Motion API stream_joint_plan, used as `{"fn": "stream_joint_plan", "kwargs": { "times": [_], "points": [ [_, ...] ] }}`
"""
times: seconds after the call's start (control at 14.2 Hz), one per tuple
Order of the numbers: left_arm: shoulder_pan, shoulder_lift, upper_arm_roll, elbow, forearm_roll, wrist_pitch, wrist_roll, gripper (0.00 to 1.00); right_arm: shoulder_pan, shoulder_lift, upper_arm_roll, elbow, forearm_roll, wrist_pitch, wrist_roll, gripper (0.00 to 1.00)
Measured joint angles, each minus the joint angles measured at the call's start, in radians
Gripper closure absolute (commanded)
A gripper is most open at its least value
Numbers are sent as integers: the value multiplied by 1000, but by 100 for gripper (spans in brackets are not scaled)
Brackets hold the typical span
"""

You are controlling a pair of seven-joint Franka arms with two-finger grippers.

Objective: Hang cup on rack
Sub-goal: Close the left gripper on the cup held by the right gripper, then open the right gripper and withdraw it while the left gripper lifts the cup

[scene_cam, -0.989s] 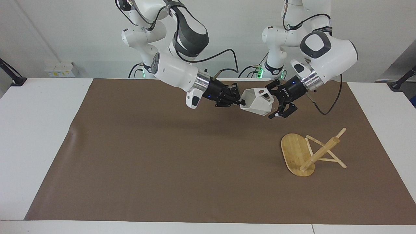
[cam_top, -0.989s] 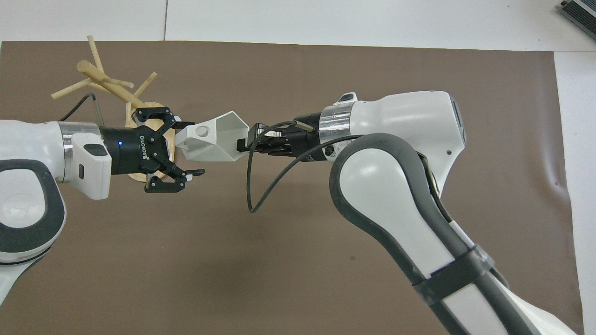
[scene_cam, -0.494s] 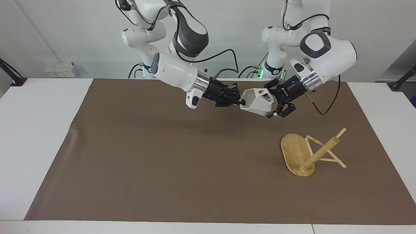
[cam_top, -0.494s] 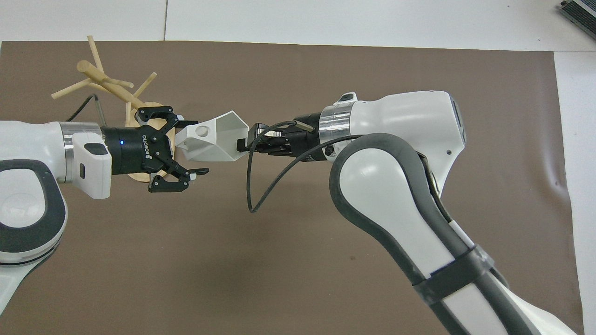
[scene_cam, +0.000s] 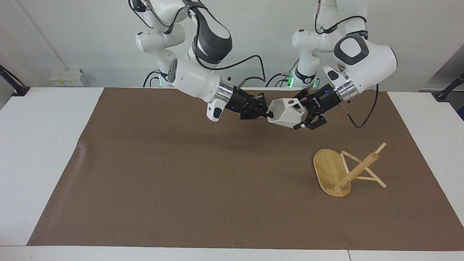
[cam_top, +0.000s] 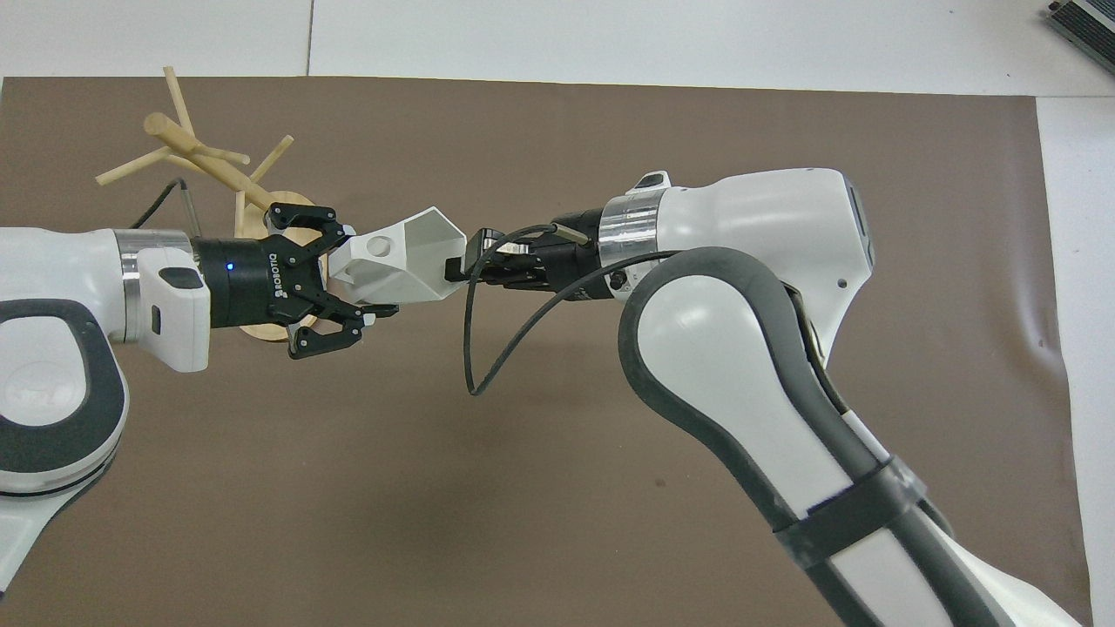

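The small white faceted cup [scene_cam: 286,113] is in the air over the brown mat [scene_cam: 181,174], between both grippers. The right gripper [scene_cam: 266,110] is clenched on its rim. The left gripper [scene_cam: 302,114] has its fingers spread around the handle end. The light bamboo rack [scene_cam: 344,170] stands on the mat below the left gripper.

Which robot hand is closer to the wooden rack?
The left. The left gripper is up at the cup, over the mat beside the rack. The right gripper holds the cup's rim from the right arm's end.
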Motion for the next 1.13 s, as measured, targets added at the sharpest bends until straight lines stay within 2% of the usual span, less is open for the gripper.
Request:
{"fn": "stream_joint_plan", "kwargs": {
  "times": [0.49,0.57,0.64,0.71,1.13],
  "points": [
    [-1,0,0,0,0,0,-13,100,0,0,-1,1,0,0,0,100],
    [-1,0,0,0,0,0,-13,100,1,0,-1,1,-2,1,0,76],
    [-1,0,0,-1,0,0,-15,100,1,0,-1,2,-7,2,0,56],
    [-1,0,1,-1,0,2,-21,100,3,0,0,5,-13,2,0,1],
    [1,2,13,-3,0,26,-85,100,5,0,3,8,-22,4,1,0]
  ]
}}
